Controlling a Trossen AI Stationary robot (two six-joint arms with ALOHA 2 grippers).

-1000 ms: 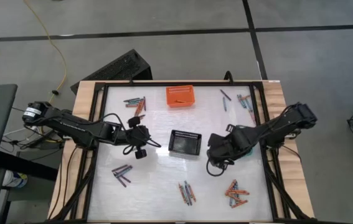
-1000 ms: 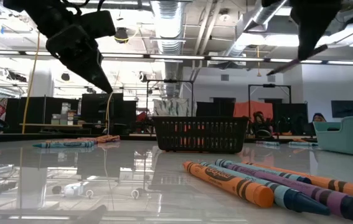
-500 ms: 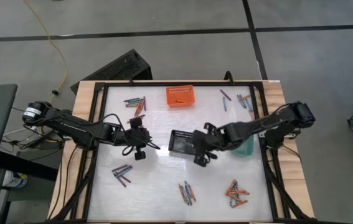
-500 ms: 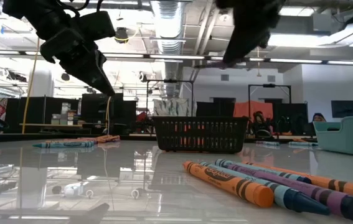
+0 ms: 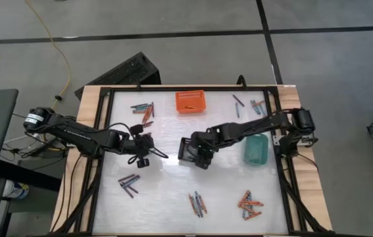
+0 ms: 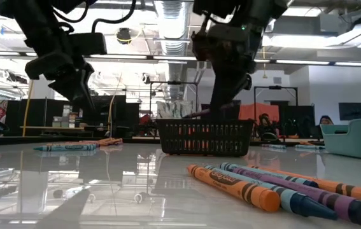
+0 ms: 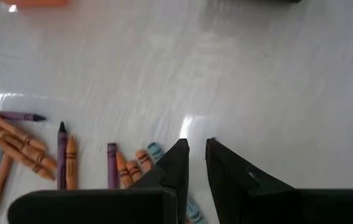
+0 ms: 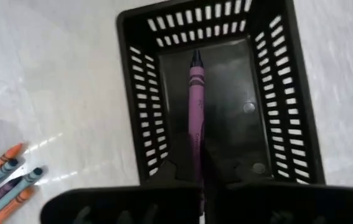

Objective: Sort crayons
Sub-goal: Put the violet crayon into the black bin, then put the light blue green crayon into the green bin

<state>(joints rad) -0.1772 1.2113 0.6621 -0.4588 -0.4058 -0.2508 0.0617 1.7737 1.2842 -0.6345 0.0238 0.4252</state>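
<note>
Right tool sits over the black basket at the centre of the surface, fingers clenched on a purple crayon. In the right wrist view the crayon points lengthwise down into the basket, tip toward the far wall; whether it touches the basket floor, cannot tell. In the low view the right tool hangs just above the basket rim.

Left tool hovers at about 9 o'clock of the black basket, well apart from it. Fingers are nearly together with a thin gap, grasping nothing.

Orange basket is at 12 o'clock of the surface and has a single orange crayon inside. Teal basket is at 3 o'clock of the black one.

Loose crayons lie in heaps:
- 11 o'clock heap, mixed colours
- 1 o'clock heap, near the right edge
- 8 o'clock heap, purple and teal
- 6 o'clock heap
- 5 o'clock heap, mostly orange

The left wrist view shows a crayon cluster flat on the surface just past the left tool's fingers, orange, purple and teal mixed.
</note>
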